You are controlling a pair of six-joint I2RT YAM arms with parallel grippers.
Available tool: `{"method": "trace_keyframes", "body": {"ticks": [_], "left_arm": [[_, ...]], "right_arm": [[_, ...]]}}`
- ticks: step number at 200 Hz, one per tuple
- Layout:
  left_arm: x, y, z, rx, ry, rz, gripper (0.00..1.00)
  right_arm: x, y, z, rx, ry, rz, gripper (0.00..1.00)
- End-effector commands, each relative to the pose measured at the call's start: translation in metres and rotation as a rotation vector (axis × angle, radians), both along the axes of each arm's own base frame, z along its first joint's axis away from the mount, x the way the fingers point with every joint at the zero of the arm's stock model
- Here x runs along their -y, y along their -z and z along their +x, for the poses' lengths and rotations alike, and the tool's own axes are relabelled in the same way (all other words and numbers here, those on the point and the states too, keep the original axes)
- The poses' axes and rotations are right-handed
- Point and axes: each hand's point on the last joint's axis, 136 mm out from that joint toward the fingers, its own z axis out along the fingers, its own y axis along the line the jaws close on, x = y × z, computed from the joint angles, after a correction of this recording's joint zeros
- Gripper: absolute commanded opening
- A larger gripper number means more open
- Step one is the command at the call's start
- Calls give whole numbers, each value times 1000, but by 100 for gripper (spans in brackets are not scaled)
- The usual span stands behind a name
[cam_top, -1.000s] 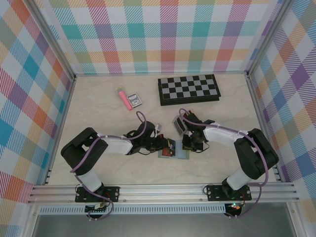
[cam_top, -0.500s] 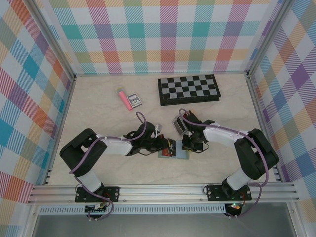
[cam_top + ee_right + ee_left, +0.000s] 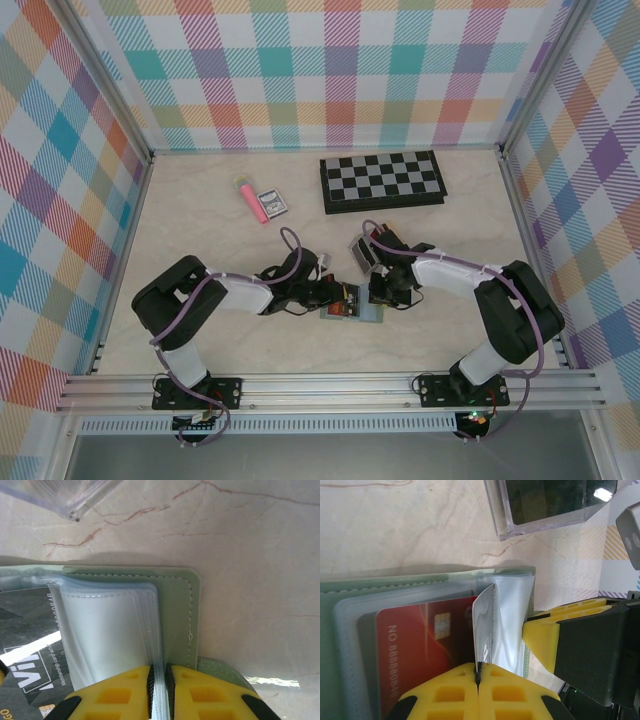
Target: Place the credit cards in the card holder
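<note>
Left wrist: left gripper grips card | right wrist: right gripper grips card holder

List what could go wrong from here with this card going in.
1. The left claw pinches the dark card by its very edge, so it might slip or twist.
2. The right claw grips only thin clear sleeves of the card holder. They may slide free, closing the pocket.

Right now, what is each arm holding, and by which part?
Left fingers pinch a dark card by one edge. Right fingers pinch the card holder's clear sleeves by one edge.
</note>
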Motion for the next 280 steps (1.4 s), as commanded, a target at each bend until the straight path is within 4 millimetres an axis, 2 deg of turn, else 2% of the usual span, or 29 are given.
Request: {"method": "trace_keyframes", "body": {"ticks": [1,20,56,78,104,144,174,198,245,280], "left_arm": [[10,8,-13,-16,45,13,0],[5,11,-15,-35,30,29,0],[-16,20,-18,-52,-31,112,0],[-17,21,-19,-61,-32,115,0],[-14,20,-19,-62,-31,100,0],[15,7,-15,-57,37,19,0],[27,10,-19,-69,77,17,1],[26,13,-21,-70,78,43,5],[8,10,-20,-33,61,140,19],[10,10,-18,-30,63,150,19]], "right_arm": [[18,15,-11,-32,16,-83,18],[23,11,-10,-19,25,-104,19],[26,12,-11,-24,30,-120,19],[27,15,-12,-31,33,-125,19],[26,17,-14,-36,31,-116,19],[17,18,-14,-41,24,-70,16],[15,14,-13,-34,27,-52,17],[17,8,-11,-17,39,-50,18],[30,-7,-7,24,58,-75,23],[22,2,-10,-9,39,-39,19]]}}
